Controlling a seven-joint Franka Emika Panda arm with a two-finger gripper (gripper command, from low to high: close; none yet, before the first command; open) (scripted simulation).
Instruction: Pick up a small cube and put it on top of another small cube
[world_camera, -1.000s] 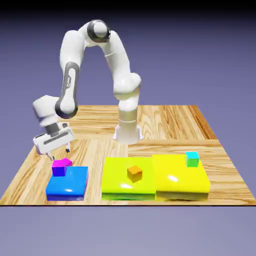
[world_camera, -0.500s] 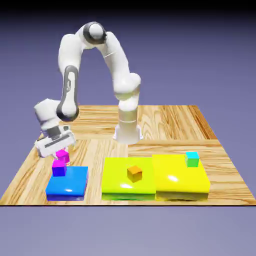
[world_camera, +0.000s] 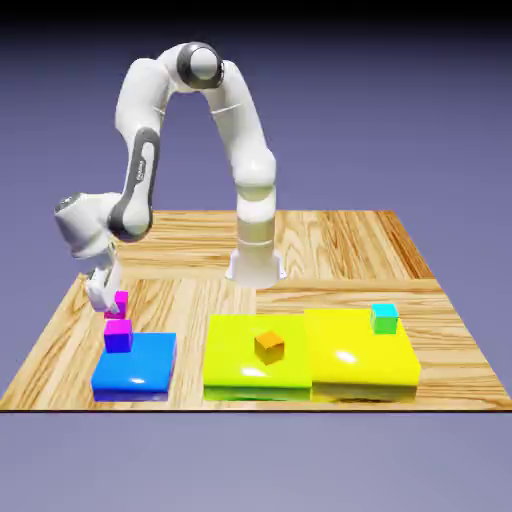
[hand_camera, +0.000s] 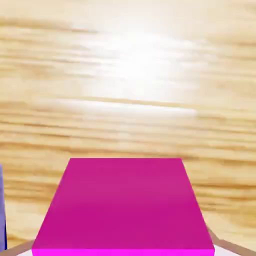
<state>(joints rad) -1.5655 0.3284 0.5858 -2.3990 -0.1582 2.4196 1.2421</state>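
The jaws (world_camera: 112, 303) are closed on the small cube (world_camera: 120, 299), which hangs clear of the bench (world_camera: 330, 240) near its edge on the exterior view's left. In the hand view the cube's magenta top (hand_camera: 122, 205) fills the lower middle of the picture, large and flat, with blurred wood grain beyond it; only slivers of the grey fingertips (hand_camera: 222, 245) show at its lower corners.

Just below the held cube, another tiny cube with a magenta top and purple-blue sides (world_camera: 118, 336) sits on the back corner of a flat blue block (world_camera: 140, 370), toward that same edge. The two magenta cubes look apart, though the gap between them is too slight to be sure of from this angle.

A flat yellow-green block (world_camera: 240, 360) lies at the middle of the near edge, with a tiny orange cube (world_camera: 269, 346) on top of it. Touching it on the exterior view's right is a taller flat yellow block (world_camera: 350, 365), and another small cube (world_camera: 384, 318), cyan on top and green on the sides, stands on that block's far corner, well apart from the jaws. The white arm (world_camera: 240, 120) arches from its base near the middle of the bench over to the side where the cube is held.
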